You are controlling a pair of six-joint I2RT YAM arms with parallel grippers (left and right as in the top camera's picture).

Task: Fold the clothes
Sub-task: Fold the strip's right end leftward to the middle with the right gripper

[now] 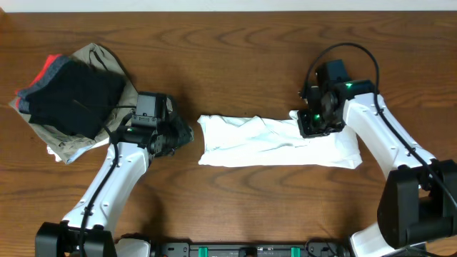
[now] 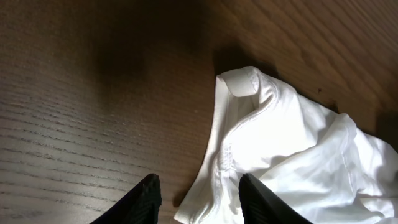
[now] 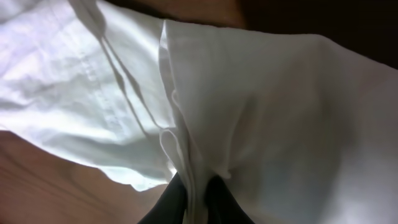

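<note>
The clothes (image 1: 275,143) lie as a long white strip across the middle of the wooden table (image 1: 235,64). In the left wrist view the clothes (image 2: 298,149) show a rolled hem at their left end. My left gripper (image 1: 183,135) hovers at that end, open. Its black fingers (image 2: 144,199) hover just left of the garment's end without pinching it, gripper (image 2: 199,190) well above the wood. My right gripper (image 1: 311,123) sits over the strip's right part and is shut on a raised fold of the white fabric (image 3: 261,106), gripper (image 3: 198,191) with cloth squeezed between the tips.
A pile of folded black, khaki and red garments (image 1: 71,96) rests at the back left, close behind my left arm. Bare wood (image 2: 74,124) stretches to the left of the strip's end.
</note>
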